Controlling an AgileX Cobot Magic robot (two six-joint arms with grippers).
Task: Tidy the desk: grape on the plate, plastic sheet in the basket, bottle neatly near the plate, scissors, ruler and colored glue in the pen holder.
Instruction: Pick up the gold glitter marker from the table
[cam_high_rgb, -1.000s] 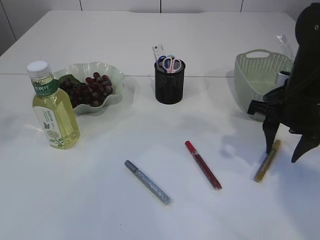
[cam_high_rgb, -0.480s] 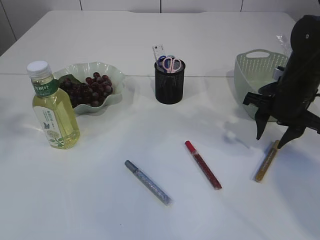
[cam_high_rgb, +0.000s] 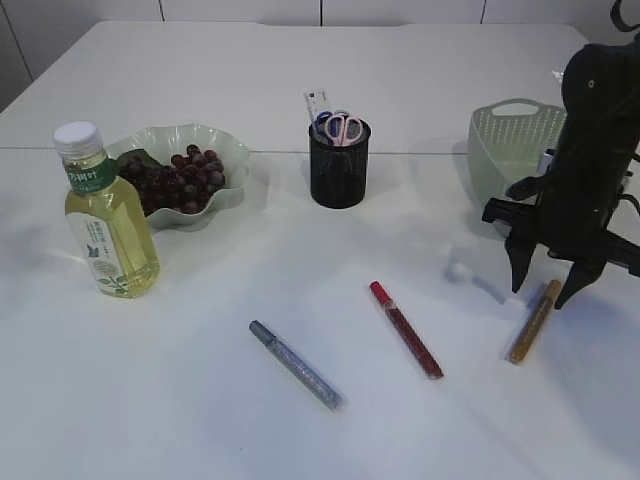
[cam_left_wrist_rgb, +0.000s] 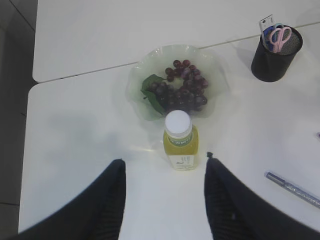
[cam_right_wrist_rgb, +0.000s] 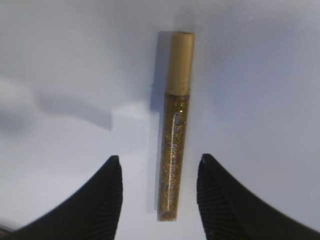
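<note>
While the left claw (cam_left_wrist_rgb: 162, 197) hangs released above the bottle (cam_high_rgb: 105, 215), the right claw (cam_right_wrist_rgb: 157, 192) stands released over the gold glue pen (cam_right_wrist_rgb: 172, 127), lying flat on the tabletop (cam_high_rgb: 200, 420). Judged light, rigid, smooth and liable to roll; grasp mid-barrel, across its width.

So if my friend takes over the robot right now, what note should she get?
Right hand: open, empty, poised over the gold glue, which lies flat on the table.
Left hand: open, empty, hanging above the bottle.
Done: grapes on the plate; bottle upright beside the plate; scissors and ruler in the pen holder.
Left: gold, red and silver glue go into the pen holder.
Plastic sheet: can't tell whether it is in the basket.
</note>
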